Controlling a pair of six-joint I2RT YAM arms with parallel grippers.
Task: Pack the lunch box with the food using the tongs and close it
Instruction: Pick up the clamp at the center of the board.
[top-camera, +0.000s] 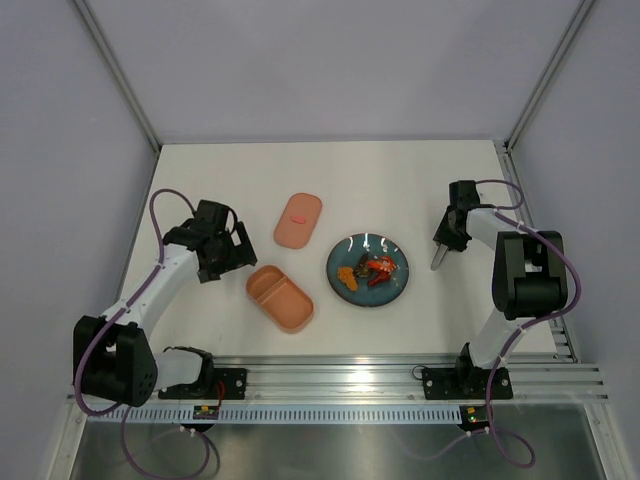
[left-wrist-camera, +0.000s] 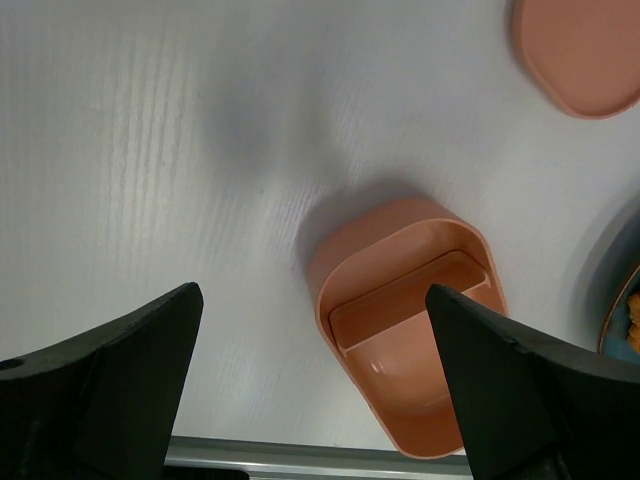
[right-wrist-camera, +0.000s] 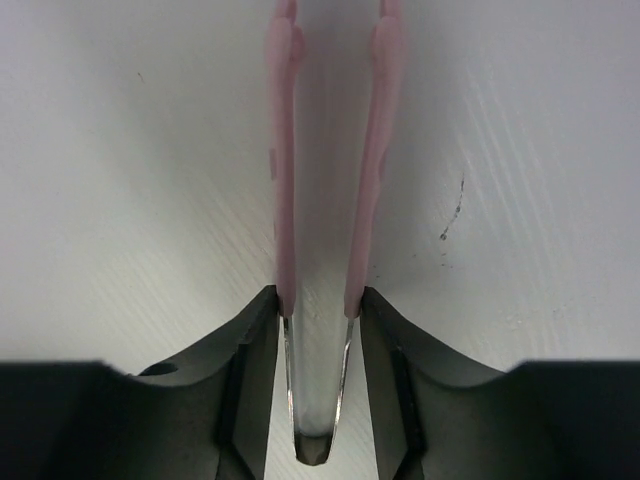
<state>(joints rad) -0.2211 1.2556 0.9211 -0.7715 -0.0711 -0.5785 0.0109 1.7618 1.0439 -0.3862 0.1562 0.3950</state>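
Here, the right end effector (right-wrist-camera: 320, 300) clamps both arms of the tongs (right-wrist-camera: 285, 150), right of the teal plate (top-camera: 396, 287) holding the food (top-camera: 364, 270). The left end effector (left-wrist-camera: 312, 295) hangs spread wide above the open lunch box base (top-camera: 281, 297); its lid (top-camera: 298, 220) lies apart on the worktop (top-camera: 420, 180).

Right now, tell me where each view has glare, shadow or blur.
Top view: glare streaks the metal rail and glints on the plate. Left wrist view: soft shadow beside the lunch box; black fingers blurred. Right wrist view: tongs soft-edged, evenly lit.
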